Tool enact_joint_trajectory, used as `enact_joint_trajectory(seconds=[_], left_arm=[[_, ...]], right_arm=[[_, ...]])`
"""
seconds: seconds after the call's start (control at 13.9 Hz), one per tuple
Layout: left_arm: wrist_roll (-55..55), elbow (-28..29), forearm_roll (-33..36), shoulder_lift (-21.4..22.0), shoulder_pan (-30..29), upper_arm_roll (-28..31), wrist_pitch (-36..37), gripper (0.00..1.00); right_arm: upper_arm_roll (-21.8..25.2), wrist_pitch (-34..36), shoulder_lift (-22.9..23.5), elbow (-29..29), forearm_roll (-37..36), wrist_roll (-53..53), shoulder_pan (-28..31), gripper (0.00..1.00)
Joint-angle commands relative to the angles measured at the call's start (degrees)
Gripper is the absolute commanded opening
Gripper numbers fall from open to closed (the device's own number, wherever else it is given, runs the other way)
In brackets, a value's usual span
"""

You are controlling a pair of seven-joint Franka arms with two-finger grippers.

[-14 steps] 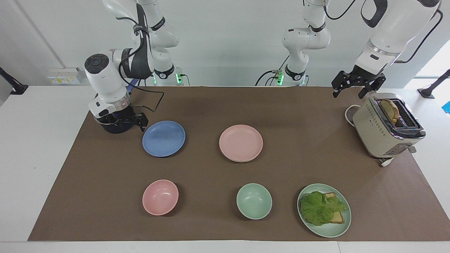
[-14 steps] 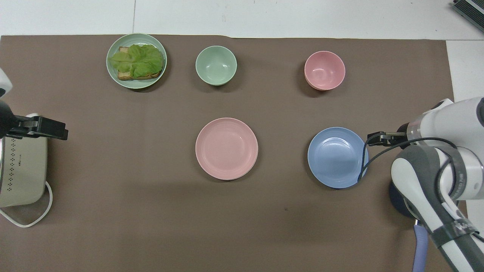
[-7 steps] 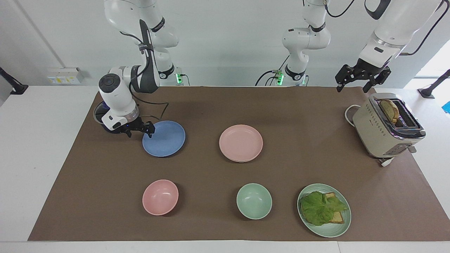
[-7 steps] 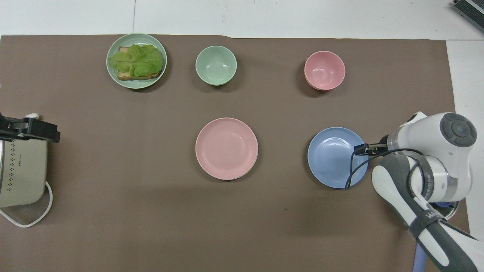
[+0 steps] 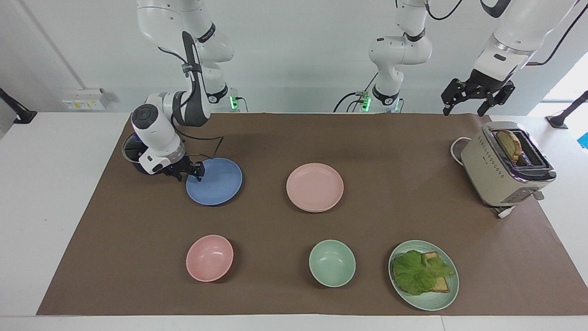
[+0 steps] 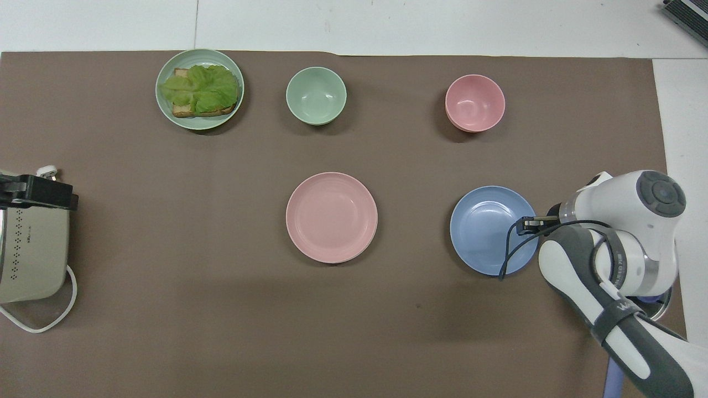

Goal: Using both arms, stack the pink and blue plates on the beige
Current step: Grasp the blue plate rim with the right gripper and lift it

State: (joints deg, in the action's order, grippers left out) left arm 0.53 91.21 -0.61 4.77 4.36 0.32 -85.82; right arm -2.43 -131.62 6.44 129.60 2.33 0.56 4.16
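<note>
The blue plate lies flat on the brown mat toward the right arm's end. My right gripper is low at that plate's rim, on the side facing the right arm's end. The pink plate lies in the middle of the mat. A thin second rim shows under its edge. No beige plate shows on its own. My left gripper hangs open and empty in the air over the toaster's end farther from the robots.
A beige toaster holding a bread slice stands at the left arm's end. Farther from the robots sit a pink bowl, a green bowl and a green plate with lettuce and bread. A dark pot sits by the right arm.
My right gripper slid from beside the blue plate onto its rim and its jaws narrowed. The left gripper barely moved.
</note>
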Motion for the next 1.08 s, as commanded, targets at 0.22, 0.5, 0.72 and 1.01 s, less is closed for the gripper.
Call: enact_joint_trajectory(seconds=[0.22,0.5,0.72,1.01], left_arm=[[0.3,-0.4,0.5,0.6,-0.3,-0.1,1.2,1.0],[0.4,-0.5,0.5,0.6,-0.2,-0.1,1.2,1.0],[0.4,-0.5,0.5,0.6,-0.3,-0.1,1.2,1.0],[0.3,-0.5,0.5,0.6,-0.3,-0.1,1.2,1.0]], right_arm=[[-0.1,-0.6,-0.2,0.7,3.0,4.0,0.9,0.0],[-0.1,0.4,-1.2,0.1,3.0,4.0,0.9,0.0],[-0.2,4.7,-4.0,-2.5,3.1,3.9,0.5,0.0],[-0.9,12.7,-5.7,-9.2,9.7,3.3,-1.3,0.0]])
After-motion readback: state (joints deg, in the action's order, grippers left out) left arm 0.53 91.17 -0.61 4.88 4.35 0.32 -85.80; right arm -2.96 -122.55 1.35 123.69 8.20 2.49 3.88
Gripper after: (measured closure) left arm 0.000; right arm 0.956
